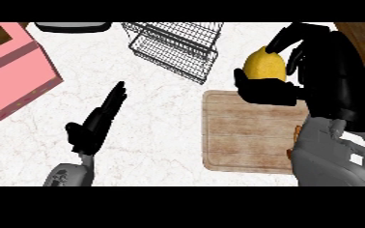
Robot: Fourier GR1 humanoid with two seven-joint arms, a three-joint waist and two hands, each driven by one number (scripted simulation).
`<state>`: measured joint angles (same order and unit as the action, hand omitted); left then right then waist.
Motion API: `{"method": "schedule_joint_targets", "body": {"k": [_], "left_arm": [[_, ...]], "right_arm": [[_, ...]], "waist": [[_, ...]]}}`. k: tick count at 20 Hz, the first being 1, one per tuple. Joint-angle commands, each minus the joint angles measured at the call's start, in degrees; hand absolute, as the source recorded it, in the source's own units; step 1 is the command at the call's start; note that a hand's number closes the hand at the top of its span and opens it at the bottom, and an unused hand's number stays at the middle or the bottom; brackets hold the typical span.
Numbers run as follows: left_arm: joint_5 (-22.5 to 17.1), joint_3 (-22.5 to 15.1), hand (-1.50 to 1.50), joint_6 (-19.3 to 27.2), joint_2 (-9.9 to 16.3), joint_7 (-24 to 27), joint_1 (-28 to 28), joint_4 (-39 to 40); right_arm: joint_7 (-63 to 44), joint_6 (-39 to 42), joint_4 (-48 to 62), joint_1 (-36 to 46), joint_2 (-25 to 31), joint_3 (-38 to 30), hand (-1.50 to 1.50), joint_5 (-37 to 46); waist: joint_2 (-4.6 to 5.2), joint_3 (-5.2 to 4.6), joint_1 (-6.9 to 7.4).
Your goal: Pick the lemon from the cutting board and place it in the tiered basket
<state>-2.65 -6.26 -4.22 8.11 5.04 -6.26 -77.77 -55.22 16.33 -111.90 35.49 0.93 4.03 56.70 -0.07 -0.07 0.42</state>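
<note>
Leftmost, a pink box (21, 67) is sitting at the counter's edge. Beside it, I am resting my left hand (96, 123) with fingers straight, holding nothing, leaving it clear of the work. Farther right, the tiered basket (175, 46) is waiting as the destination. At right, my right hand (274, 89) is curling around the lemon (265, 64), carrying it above the cutting board (246, 130) toward that basket.
</note>
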Motion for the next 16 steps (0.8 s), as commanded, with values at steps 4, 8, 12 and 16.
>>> {"method": "schedule_joint_targets", "body": {"k": [4,8,12,16], "left_arm": [[-0.86,0.91,0.00,-1.04,-0.17,-0.54,-1.08,0.26],[2.01,-2.20,0.00,0.95,-1.75,-1.00,1.76,-3.36],[-0.73,0.73,0.00,-2.32,0.26,-0.98,-1.84,-0.49],[0.42,1.69,0.00,-2.20,0.98,0.38,-3.52,2.55]], "right_arm": [[-7.31,-0.65,18.25,24.75,-0.90,-7.51,1.50,-1.49],[-7.93,-6.28,30.47,31.42,-0.92,-7.89,1.50,-2.90],[-2.34,-12.81,46.12,39.47,-0.92,-12.78,1.50,-2.05],[-0.69,-16.54,57.53,44.78,-0.92,-12.39,1.50,-4.46]], "waist": [[0.20,-0.01,0.85],[0.19,0.02,1.50],[0.80,-0.04,2.29],[0.67,-0.03,1.98]]}}
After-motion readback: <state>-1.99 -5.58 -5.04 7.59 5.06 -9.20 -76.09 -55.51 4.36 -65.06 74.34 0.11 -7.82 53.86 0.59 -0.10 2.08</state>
